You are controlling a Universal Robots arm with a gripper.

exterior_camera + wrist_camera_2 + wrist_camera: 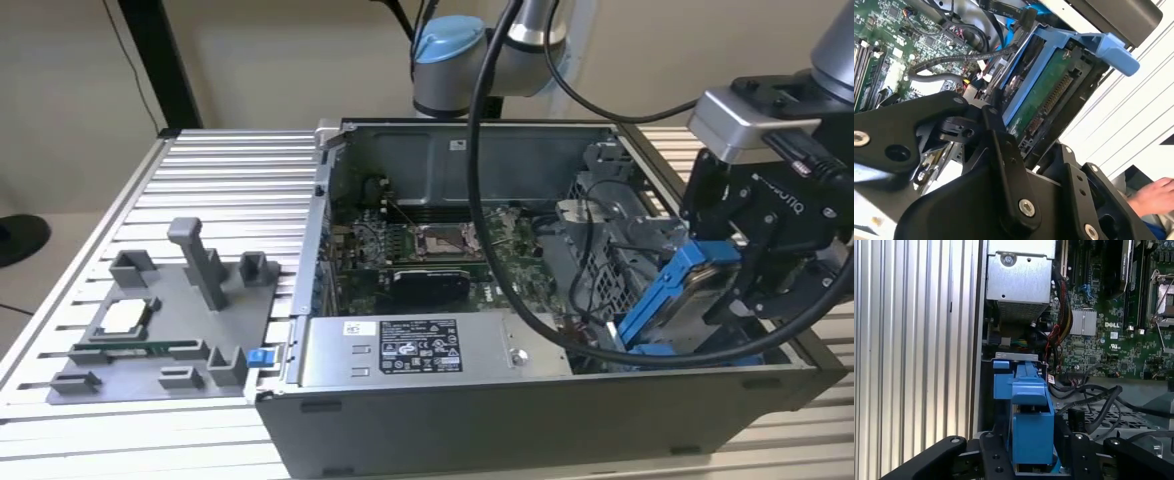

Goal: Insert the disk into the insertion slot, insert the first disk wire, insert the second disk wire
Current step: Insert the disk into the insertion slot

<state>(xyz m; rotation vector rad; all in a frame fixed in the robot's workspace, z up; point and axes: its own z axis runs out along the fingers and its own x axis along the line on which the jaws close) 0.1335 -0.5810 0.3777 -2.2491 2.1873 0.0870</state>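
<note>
My gripper point(747, 285) is shut on the disk point(674, 295), a drive in a bright blue carrier. It holds the disk tilted on edge over the case's end at the exterior view's right. The disk's lower end dips inside the grey computer case point(534, 410), beside the insertion slot point(603, 265) of perforated grey metal. The second wrist view shows the disk's green underside point(1046, 97) and connector between the black fingers point(1004, 155). The blue carrier point(1029, 410) stands between the fingers point(996, 455) in the first wrist view. Loose black wires point(1099, 395) lie next to it.
A grey labelled power-supply box point(400, 350) sits along the case's near wall. The green motherboard point(427, 250) lies behind it. A grey fixture with small parts point(160, 320) rests on the ribbed table at the exterior view's left. A person's hand point(1154, 195) is near the table edge.
</note>
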